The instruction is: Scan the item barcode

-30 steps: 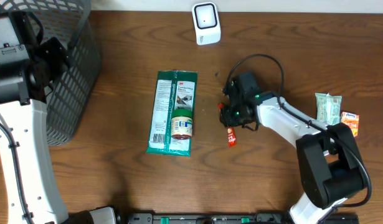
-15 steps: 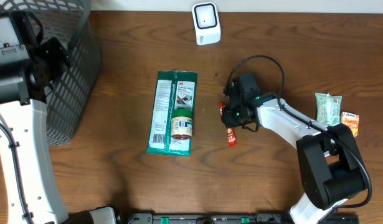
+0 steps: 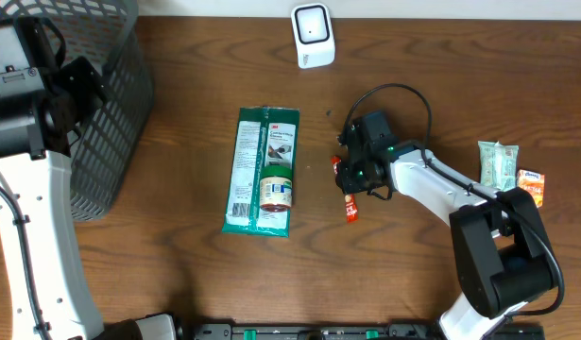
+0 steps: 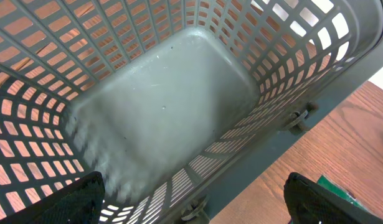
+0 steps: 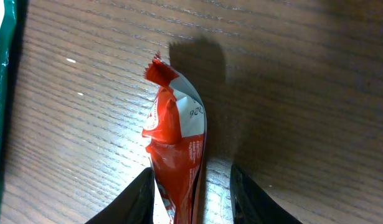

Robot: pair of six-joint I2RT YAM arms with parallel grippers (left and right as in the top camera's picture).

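Table [image 3: 177, 264] brown wood, visible grain; red sachet [image 5: 175, 149] glossy crinkled plastic; basket [image 4: 160, 93] grey matt plastic.

Dark brown wood-grain table [image 3: 177, 283]; pale strip [image 3: 460, 8] along far edge.

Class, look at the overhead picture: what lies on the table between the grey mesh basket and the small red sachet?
The green packet, with a small jar lying on it, sits between basket and sachet; the overhead view shows it.
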